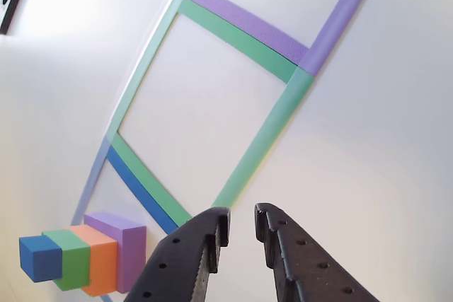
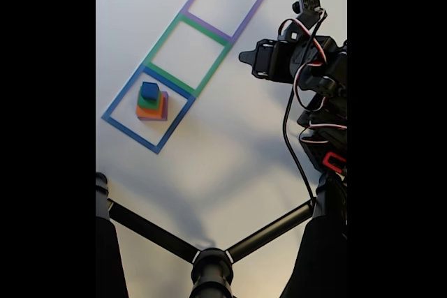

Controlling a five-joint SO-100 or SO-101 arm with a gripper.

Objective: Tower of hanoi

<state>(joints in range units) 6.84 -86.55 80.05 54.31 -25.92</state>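
Fixed view: we see the block stack (image 2: 151,102), blue atop green, orange and purple, inside the blue square (image 2: 119,100). In the other view our gripper (image 1: 242,223) hovers empty beside it, fingers narrowly parted.

Gripper (image 1: 242,228) cut off by bottom edge in other view; fingers bare, gap between. Block stack (image 1: 88,252) base just above bottom edge. In fixed view stack (image 2: 151,101) too small, lowest block perhaps purple. Arm (image 2: 307,61) cropped at right.
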